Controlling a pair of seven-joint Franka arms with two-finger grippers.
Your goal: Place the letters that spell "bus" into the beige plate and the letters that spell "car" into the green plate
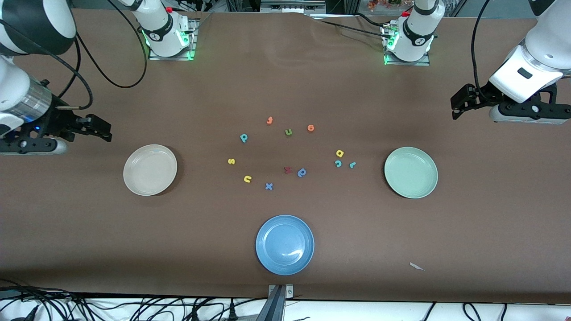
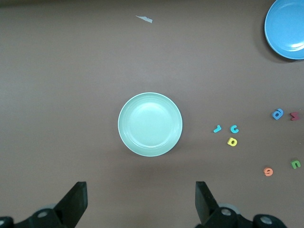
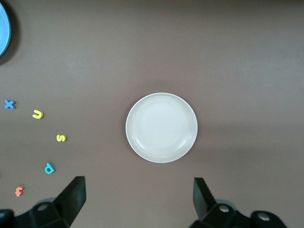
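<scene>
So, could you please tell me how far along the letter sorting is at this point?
Nothing is done yet: the beige plate and green plate hold no letters. Nothing is in hand: the left gripper and right gripper are above the table ends, jaws open. All six are left: teal b, yellow s, yellow u, teal c, yellow a, teal r.
</scene>
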